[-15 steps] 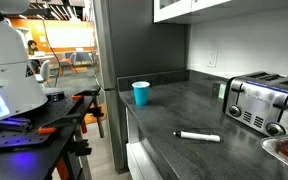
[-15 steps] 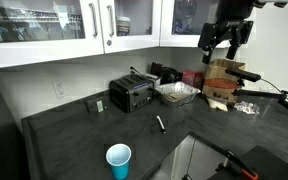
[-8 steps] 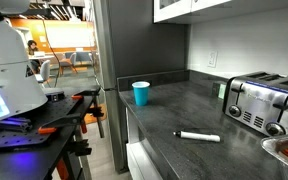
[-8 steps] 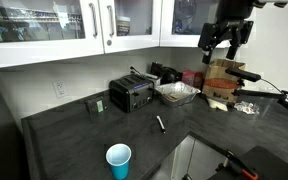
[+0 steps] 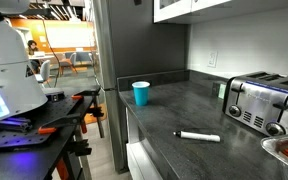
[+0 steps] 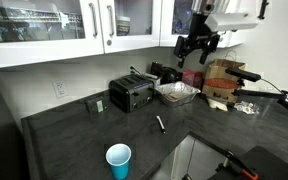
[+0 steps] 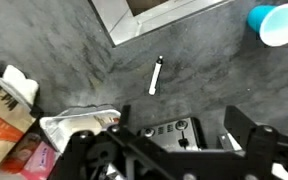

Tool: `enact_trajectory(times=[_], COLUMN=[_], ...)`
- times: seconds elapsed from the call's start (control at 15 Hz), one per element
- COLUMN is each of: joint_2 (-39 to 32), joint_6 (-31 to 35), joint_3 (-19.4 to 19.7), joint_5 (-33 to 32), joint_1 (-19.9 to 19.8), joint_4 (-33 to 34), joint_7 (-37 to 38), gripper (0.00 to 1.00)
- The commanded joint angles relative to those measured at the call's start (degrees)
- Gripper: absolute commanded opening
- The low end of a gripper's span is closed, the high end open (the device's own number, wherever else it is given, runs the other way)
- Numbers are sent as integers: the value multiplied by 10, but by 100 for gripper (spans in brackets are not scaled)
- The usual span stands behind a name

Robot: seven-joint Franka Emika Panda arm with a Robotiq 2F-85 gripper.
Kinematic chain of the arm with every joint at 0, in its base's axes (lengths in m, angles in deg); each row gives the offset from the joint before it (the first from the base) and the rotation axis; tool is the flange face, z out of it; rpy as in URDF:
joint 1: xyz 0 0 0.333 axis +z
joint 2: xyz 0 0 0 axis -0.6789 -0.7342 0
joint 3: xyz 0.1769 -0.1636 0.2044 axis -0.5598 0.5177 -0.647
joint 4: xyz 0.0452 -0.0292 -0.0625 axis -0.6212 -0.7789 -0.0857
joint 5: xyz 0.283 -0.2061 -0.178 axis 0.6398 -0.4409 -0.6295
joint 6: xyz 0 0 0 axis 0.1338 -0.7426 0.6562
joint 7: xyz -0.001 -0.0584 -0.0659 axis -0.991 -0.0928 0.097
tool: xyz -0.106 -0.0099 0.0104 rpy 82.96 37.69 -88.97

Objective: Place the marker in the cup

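Note:
The marker [image 5: 197, 136], white with black ends, lies flat on the dark countertop. It also shows in an exterior view [image 6: 160, 124] and in the wrist view [image 7: 156, 76]. The cyan-blue cup [image 5: 141, 93] stands upright near the counter's edge, seen also in an exterior view [image 6: 118, 160] and at the top right of the wrist view [image 7: 275, 23]. My gripper [image 6: 198, 55] hangs high in the air above the toaster and tray, far from marker and cup. Its fingers [image 7: 149, 140] are spread apart and empty.
A chrome toaster [image 5: 263, 103] stands at the back of the counter, also in an exterior view [image 6: 130, 93]. A foil tray [image 6: 176, 94] and snack boxes [image 6: 220, 82] sit beside it. The counter's front edge [image 7: 164, 17] runs past marker and cup.
My gripper has moved leftwards in the exterior view, from above the paper bag to above the tray and toaster. The marker and cup have not moved.

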Motion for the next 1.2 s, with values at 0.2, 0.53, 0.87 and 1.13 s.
enact_trajectory(times=[0.2, 0.53, 0.87, 1.13], joint_2=[-296, -532, -708, -801], joint_6=[127, 109, 106, 97], joint_3=[-41, 10, 18, 14], joint_5=[-39, -86, 9, 65], joint_1=[-21, 9, -2, -20], joint_4=[113, 275, 425, 522], joint_7=[124, 165, 53, -8], gripper=[100, 100, 100, 99])
